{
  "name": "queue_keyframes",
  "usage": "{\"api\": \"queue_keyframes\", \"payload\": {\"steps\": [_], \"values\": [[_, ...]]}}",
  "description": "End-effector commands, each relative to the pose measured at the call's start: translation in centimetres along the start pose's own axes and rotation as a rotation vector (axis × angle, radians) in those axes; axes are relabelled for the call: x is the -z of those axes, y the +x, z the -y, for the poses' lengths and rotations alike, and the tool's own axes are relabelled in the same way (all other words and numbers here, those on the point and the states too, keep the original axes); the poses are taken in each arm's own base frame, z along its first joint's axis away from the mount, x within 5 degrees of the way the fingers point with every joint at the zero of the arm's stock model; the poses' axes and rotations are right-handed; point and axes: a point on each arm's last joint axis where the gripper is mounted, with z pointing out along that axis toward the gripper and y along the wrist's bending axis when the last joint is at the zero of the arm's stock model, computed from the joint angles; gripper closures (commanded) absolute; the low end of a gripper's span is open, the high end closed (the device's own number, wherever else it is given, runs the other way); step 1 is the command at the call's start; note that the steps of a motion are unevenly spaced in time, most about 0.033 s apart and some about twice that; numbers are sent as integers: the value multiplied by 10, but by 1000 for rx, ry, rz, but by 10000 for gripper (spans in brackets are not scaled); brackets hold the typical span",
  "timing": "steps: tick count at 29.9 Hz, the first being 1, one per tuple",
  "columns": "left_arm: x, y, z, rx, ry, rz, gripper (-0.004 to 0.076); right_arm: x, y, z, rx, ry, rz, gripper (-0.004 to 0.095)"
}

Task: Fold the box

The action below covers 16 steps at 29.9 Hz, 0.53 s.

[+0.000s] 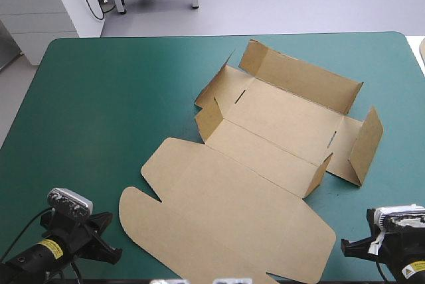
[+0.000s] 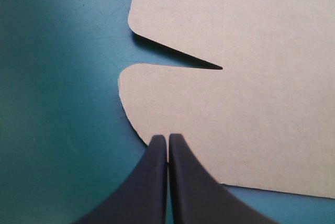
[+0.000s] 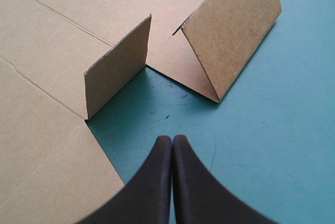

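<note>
Counts, with the high view as the clock face. There was one table with one teal-green cover (image 1: 99, 111). There was one box (image 1: 265, 146), a single brown sheet. Five panels stood off the table: one long wall (image 1: 299, 75) at 12 o'clock of the tray floor (image 1: 285, 115), one end wall (image 1: 367, 144) at 3, one end flap (image 1: 214, 87) at 10, and two short tabs (image 1: 209, 121) at 9 and 5. The floor had two slots (image 1: 239, 96), at 10 and 4. One lid panel (image 1: 226, 224) lay flat at 7, with two notches (image 1: 151, 194) seen in its edge. Two grippers were in view: left gripper (image 2: 167, 139) at the table's 7 o'clock, right gripper (image 3: 171, 139) at 5. That made four black fingers (image 2: 152, 187), two per gripper, and both pairs met tip to tip.
</note>
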Motion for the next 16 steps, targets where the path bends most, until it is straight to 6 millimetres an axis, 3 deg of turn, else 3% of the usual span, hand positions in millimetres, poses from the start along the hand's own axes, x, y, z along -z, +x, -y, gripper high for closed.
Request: {"api": "queue_keyframes", "payload": {"steps": [1, 16], "values": [[6, -13, 0, 13, 4, 77, 731, 4, -12, 1, 6, 12, 75, 929], [6, -13, 0, 13, 4, 77, 731, 2, -12, 1, 2, -5, -7, 929]]}}
